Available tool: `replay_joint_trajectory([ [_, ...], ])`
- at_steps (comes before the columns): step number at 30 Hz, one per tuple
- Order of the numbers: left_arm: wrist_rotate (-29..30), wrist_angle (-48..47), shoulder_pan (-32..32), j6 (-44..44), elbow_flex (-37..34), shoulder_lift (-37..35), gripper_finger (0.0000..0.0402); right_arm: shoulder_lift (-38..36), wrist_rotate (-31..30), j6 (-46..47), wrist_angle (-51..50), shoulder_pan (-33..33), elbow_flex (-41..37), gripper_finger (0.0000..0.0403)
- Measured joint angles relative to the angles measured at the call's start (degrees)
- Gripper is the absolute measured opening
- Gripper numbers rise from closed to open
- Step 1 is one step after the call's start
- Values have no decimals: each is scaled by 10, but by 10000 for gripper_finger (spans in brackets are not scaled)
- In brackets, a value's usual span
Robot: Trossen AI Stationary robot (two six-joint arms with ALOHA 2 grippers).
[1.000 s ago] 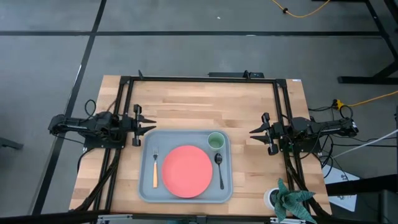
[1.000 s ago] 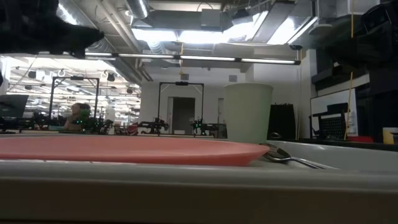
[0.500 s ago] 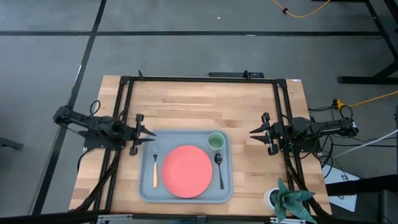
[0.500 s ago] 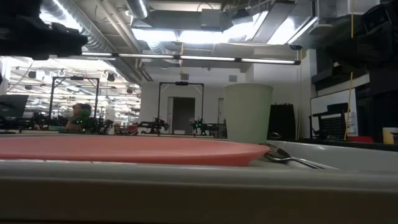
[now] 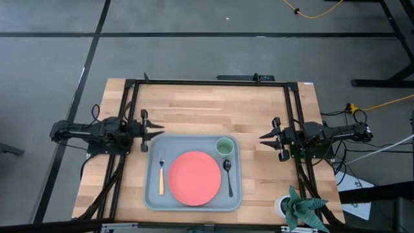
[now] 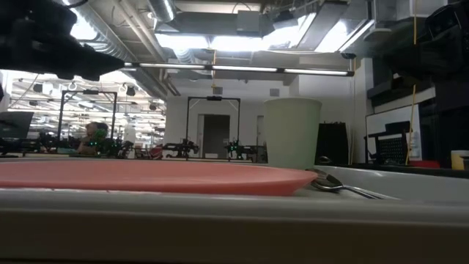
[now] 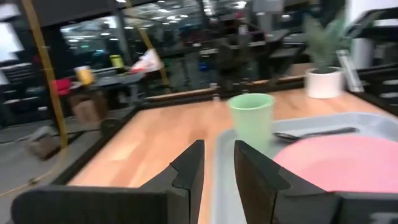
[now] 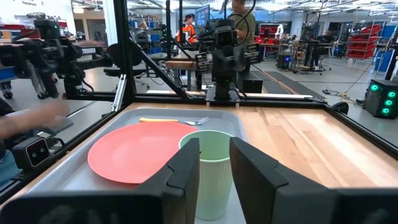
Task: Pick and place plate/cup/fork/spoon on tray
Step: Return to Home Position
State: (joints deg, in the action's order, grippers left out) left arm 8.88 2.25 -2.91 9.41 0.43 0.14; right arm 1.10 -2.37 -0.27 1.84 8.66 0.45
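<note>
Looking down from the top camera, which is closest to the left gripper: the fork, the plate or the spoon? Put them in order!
From the left gripper:
1. fork, on the left side of the tray.
2. plate, in the tray's middle.
3. spoon, on the tray's right side.

place: robotics lab | exposed ceiling ducts point(image 6: 163, 10) | black-framed rigs point(image 6: 212, 97) | red parts bins point(image 8: 365, 36)

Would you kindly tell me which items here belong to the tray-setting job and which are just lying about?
Job in hand: tray, plate, cup, fork, spoon.
Lying about: potted plant at the table's corner.
</note>
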Motion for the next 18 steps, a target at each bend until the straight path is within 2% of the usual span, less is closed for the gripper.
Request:
replay_joint_trajectory([
  [7, 34, 4, 37, 1, 0, 3, 80, 0, 0, 0, 0, 0, 0, 94],
  [18, 36, 4, 43, 2, 0, 3, 80, 0, 0, 0, 0, 0, 0, 94],
])
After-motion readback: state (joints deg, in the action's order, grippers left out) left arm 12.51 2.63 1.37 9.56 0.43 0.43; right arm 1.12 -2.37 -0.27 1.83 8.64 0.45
